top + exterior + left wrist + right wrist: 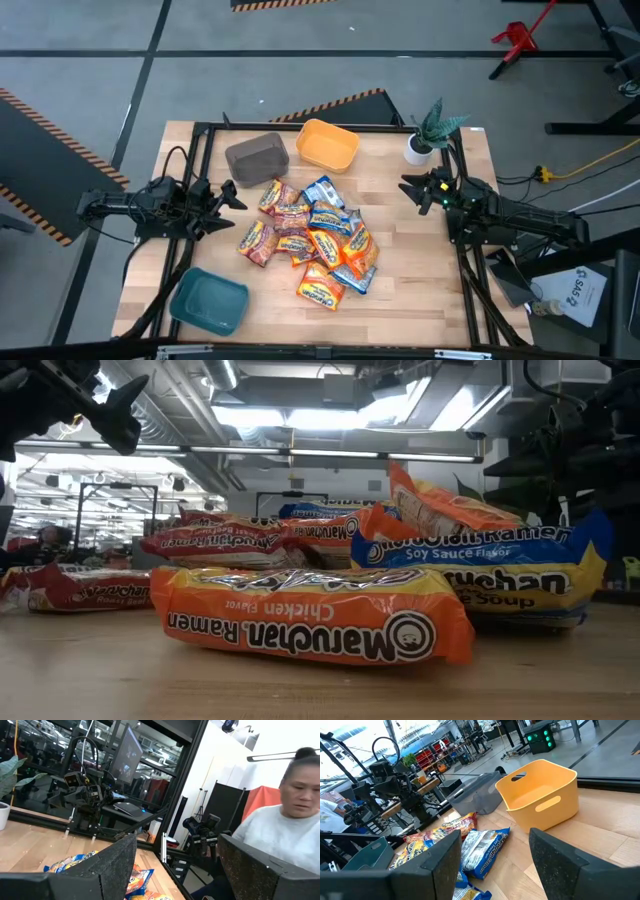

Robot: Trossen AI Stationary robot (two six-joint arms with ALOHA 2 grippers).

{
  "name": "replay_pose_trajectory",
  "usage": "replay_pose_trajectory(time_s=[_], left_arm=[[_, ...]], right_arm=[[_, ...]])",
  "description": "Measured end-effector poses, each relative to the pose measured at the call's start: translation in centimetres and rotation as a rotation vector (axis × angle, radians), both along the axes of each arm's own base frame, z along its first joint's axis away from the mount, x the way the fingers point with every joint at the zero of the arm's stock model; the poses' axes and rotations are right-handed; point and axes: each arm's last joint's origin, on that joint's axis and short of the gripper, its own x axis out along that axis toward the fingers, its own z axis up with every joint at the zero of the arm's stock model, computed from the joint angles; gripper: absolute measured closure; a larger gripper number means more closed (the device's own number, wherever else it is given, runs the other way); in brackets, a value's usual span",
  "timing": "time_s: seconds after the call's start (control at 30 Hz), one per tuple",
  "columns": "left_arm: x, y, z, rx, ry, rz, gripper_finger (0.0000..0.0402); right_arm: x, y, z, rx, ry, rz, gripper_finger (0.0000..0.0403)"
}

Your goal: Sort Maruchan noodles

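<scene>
A heap of Maruchan noodles [310,243] lies in the table's middle: orange, blue and red-pink crinkly packets, resting flat on the wood and on one another. In the low view an orange chicken packet [305,622] lies nearest, blue soy-sauce packets [490,550] behind it. My left gripper [232,197] hovers open at the heap's left side, above the table. My right gripper [408,187] is open to the right of the heap, near the far right corner, holding nothing. The right wrist view shows packets [482,847] ahead of its fingers.
A grey bin [257,157] and a yellow-orange bin [327,145] stand at the far edge, a teal bin [208,301] at the near left corner. A potted plant [428,135] sits at the far right corner. A person [280,835] shows beyond the table.
</scene>
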Motion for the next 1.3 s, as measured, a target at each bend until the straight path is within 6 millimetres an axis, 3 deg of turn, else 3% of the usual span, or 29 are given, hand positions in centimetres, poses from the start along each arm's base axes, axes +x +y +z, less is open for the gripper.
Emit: replay_pose_trajectory(time_s=[0.37,0.8,0.97,1.3], left_arm=[[0.0,0.1,0.2,-0.011,-0.02,0.031,0.0127],[-0.6,1.4,1.5,-0.195,-0.168,0.466,0.0127],[-0.8,1.9,1.5,-0.257,-0.175,0.603,0.0127],[-0.8,1.9,1.6,-0.301,-0.184,0.6,0.0127]], right_arm=[[0.0,0.0,0.5,-0.013,-0.051,-0.008,0.0182],[-0.1,-0.3,0.8,0.15,-0.163,-0.117,0.0182],[-0.1,-0.2,0.4,0.181,-0.121,-0.102,0.0182],[0.0,0.0,0.2,0.289,-0.135,0.0,0.0182]])
